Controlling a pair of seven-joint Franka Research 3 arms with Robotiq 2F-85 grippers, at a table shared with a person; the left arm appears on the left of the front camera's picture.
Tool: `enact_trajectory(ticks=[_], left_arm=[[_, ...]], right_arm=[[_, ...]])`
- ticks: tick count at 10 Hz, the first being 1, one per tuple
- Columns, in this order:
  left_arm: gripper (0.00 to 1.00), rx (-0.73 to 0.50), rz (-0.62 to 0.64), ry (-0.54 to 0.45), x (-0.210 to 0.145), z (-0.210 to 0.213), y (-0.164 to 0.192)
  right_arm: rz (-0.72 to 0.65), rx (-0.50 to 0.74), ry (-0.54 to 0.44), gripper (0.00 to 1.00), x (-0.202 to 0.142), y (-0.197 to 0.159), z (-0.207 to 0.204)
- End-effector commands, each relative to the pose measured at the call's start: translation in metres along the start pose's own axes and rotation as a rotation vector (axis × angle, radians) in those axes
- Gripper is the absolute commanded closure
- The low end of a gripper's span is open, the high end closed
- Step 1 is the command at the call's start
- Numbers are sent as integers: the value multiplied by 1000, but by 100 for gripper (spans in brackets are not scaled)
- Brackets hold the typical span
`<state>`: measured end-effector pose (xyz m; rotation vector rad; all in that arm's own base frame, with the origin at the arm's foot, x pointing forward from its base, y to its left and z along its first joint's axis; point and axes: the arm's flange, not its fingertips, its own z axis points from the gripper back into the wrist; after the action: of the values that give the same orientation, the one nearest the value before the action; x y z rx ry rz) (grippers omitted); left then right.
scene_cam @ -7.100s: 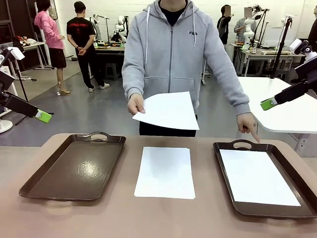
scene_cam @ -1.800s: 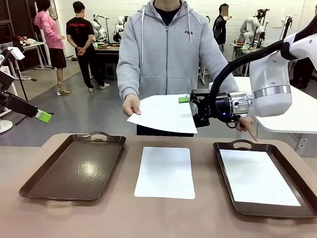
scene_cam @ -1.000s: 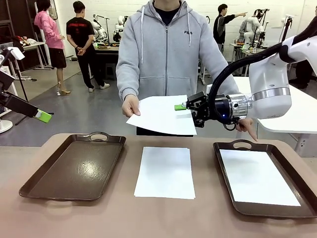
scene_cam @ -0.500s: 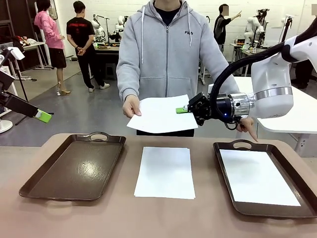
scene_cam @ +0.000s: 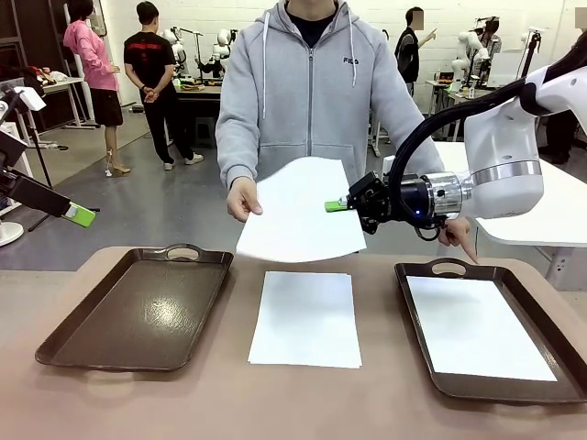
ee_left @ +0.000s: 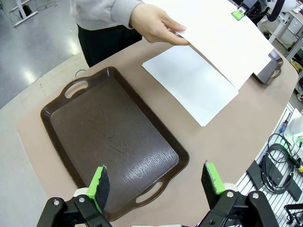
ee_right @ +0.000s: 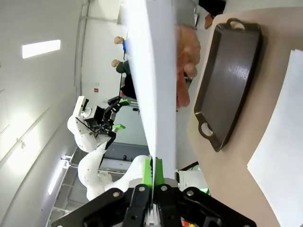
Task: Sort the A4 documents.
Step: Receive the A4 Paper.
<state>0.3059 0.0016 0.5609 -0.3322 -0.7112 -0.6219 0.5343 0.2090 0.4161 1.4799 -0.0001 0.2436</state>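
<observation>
Looking across the counter (scene_cam: 229, 403), you see the right end effector (scene_cam: 337, 205) pinching one edge of a sheet (scene_cam: 298, 215) while the person's hand (scene_cam: 244, 199) holds the opposite edge, a mid-air handover; their other hand (scene_cam: 456, 231) points at the right tray (scene_cam: 431, 269), probably its destination, where a second sheet (scene_cam: 477, 328) lies. From the left wrist, the left end effector (ee_left: 156, 182) hangs spread above the bare left tray (ee_left: 109, 137), clear of the exchange. From the right wrist, the pads (ee_right: 159, 171) press on the sheet's edge.
</observation>
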Motion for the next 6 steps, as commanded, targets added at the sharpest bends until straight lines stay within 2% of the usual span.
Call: enact_trajectory(ticks=[1, 5, 6], left_arm=[[0, 3, 1, 2, 0, -1, 0], [0, 3, 1, 2, 0, -1, 0], [0, 3, 1, 2, 0, -1, 0]], right_arm=[[-23, 7, 52, 100, 8, 5, 3], [6, 14, 65, 100, 3, 15, 2], [13, 11, 36, 100, 0, 8, -2]])
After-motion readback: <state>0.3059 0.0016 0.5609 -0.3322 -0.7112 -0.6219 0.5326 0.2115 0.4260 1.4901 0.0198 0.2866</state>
